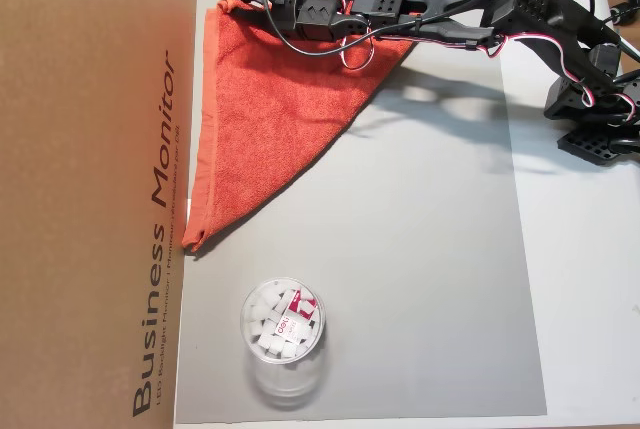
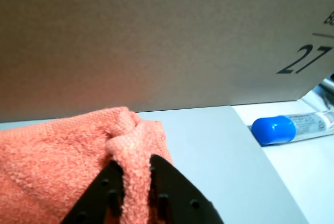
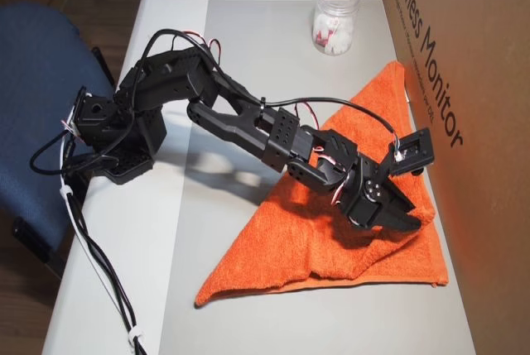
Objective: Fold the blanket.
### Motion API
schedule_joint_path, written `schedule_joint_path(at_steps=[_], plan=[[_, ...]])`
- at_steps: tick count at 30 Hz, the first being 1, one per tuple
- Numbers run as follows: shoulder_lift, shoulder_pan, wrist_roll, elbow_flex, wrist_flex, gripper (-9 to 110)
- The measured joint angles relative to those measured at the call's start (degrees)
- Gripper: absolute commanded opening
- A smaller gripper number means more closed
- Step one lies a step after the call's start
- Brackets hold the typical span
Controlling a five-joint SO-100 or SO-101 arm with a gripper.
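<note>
Now | fingers (image 2: 136, 182) clamped on blanket (image 1: 265, 119) corner | blanket folded triangular on mat (image 1: 420, 279)

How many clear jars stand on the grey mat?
1. The clear jar, holding small white pieces, stands on the grey mat beside the cardboard box, past the pointed end of the blanket. None looks hidden.

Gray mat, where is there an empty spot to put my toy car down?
The gray mat is bare between the blanket and its white-table edge, and beside the clear jar. It is crowded at the cardboard box, where the end effector pinches a fold of the blanket.
</note>
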Motion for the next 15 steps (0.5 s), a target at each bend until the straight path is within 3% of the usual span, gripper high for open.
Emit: schedule_joint_path(at_steps=[6, 15], plan=[[0.0, 0.1, 2.1, 0.0, 0.0, 13], [0.0, 0.5, 5.2, 0.0, 0.0, 14]])
